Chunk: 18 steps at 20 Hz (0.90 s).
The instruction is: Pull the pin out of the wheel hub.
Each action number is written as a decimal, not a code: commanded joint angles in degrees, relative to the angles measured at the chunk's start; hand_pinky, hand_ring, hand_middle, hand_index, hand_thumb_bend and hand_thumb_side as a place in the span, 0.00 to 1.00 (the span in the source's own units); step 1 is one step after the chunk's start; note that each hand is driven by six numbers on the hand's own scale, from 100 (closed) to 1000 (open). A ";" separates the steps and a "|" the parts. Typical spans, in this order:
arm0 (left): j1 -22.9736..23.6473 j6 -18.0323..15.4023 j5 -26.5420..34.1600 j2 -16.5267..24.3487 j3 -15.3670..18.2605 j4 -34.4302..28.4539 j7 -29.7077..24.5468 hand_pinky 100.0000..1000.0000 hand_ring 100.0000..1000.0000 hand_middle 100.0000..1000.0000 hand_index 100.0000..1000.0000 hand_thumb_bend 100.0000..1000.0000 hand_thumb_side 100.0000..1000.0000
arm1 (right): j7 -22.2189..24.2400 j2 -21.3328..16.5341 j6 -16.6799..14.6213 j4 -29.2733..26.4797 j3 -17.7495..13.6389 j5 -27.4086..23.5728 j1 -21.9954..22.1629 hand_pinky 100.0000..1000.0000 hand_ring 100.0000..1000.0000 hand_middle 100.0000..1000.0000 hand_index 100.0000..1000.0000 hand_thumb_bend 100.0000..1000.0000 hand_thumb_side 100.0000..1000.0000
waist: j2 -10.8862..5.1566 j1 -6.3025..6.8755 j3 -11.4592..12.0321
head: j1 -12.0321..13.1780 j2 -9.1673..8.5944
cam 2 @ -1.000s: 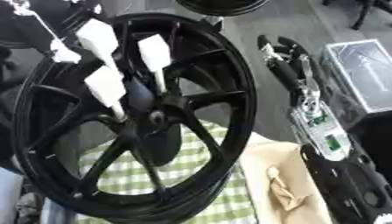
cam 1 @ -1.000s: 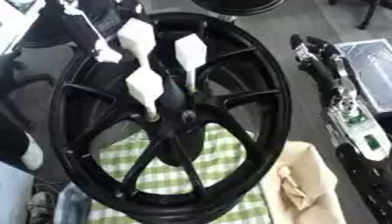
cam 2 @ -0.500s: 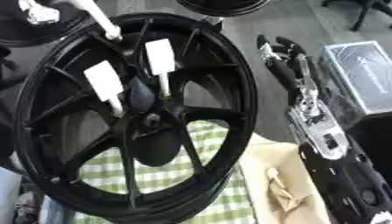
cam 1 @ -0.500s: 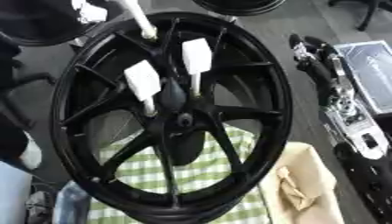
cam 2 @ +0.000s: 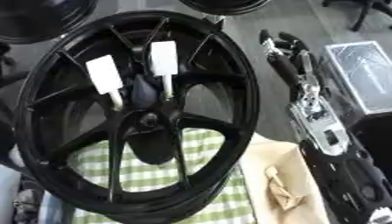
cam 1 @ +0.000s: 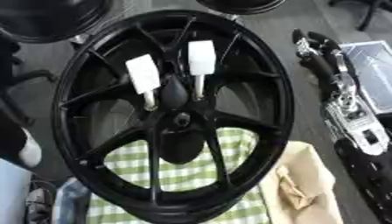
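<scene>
A large black spoked wheel (cam 1: 277,87) fills the middle, tilted up towards me. Its hub (cam 1: 181,120) sits at the centre. Two pins with white block handles stand in the hub area: one on the left (cam 1: 142,74) and one to its right (cam 1: 201,59), with thin metal shafts running down towards the hub. No hand touches them. My right hand (cam 2: 279,43) lies off to the wheel's right with its dark fingers relaxed and nothing in them; its silver forearm (cam 2: 315,118) runs down the right side. My left hand does not show.
A green checked cloth (cam 1: 191,175) lies under the wheel, and a tan cloth (cam 1: 299,183) is at its lower right. A clear box (cam 2: 367,74) stands at the far right. Other black wheels sit at the top left (cam 1: 46,17) and top (cam 1: 241,4).
A third white-handled pin, lifted away to the upper left in the earlier frames, has left the view. Two pins stay in the wheel. The whole picture has barely shifted.
</scene>
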 commanded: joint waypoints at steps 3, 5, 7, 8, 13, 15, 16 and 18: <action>8.62 2.37 1.07 10.11 6.58 -7.52 7.36 0.78 0.69 0.53 0.20 0.06 0.00 | -0.92 -2.39 -0.16 -1.43 -1.32 0.01 -0.33 0.77 0.73 0.71 0.85 0.31 0.46 | -1.48 -0.21 0.93 | -0.66 -0.33; 14.07 3.67 1.17 12.08 9.19 -9.08 10.39 0.78 0.69 0.53 0.21 0.06 0.00 | -1.25 -2.52 -0.22 -1.59 -1.65 -0.09 -0.26 0.77 0.73 0.71 0.85 0.31 0.46 | -1.43 -0.36 1.39 | -0.84 -0.50; 19.10 5.04 1.29 12.81 11.92 -9.76 13.50 0.78 0.69 0.54 0.28 0.07 0.00 | -1.54 -2.58 -0.25 -1.71 -1.92 -0.21 -0.23 0.77 0.73 0.71 0.85 0.31 0.46 | -1.31 -0.64 1.76 | -1.29 -0.69; 21.58 5.71 1.64 12.79 13.25 -9.72 15.17 0.78 0.70 0.55 0.32 0.07 0.00 | -1.67 -2.65 -0.27 -1.76 -2.06 -0.25 -0.19 0.77 0.73 0.71 0.85 0.31 0.46 | -1.26 -0.75 1.92 | -1.54 -0.69; 30.55 8.17 2.46 11.03 15.88 -5.96 18.75 0.84 0.77 0.67 0.63 0.16 0.00 | -2.31 -2.75 -0.36 -1.78 -2.65 -0.46 0.00 0.77 0.73 0.71 0.85 0.31 0.47 | -1.11 -0.82 2.67 | -2.23 -1.00; 32.32 8.18 2.54 10.05 16.39 -4.14 18.48 0.85 0.79 0.70 0.70 0.21 0.00 | -2.30 -2.70 -0.38 -1.77 -2.62 -0.50 -0.07 0.77 0.73 0.71 0.85 0.31 0.47 | -1.07 -0.89 2.76 | -2.35 -1.07; 32.66 8.02 2.51 9.87 16.53 -3.63 18.42 0.85 0.79 0.70 0.70 0.21 0.00 | -2.29 -2.69 -0.39 -1.77 -2.61 -0.51 -0.08 0.77 0.73 0.71 0.85 0.31 0.47 | -1.07 -0.90 2.77 | -2.37 -1.08; 32.89 7.75 2.46 9.74 16.64 -3.13 18.36 0.85 0.79 0.70 0.70 0.21 0.00 | -2.27 -2.68 -0.39 -1.76 -2.61 -0.51 -0.10 0.77 0.73 0.71 0.85 0.31 0.47 | -1.07 -0.91 2.78 | -2.38 -1.09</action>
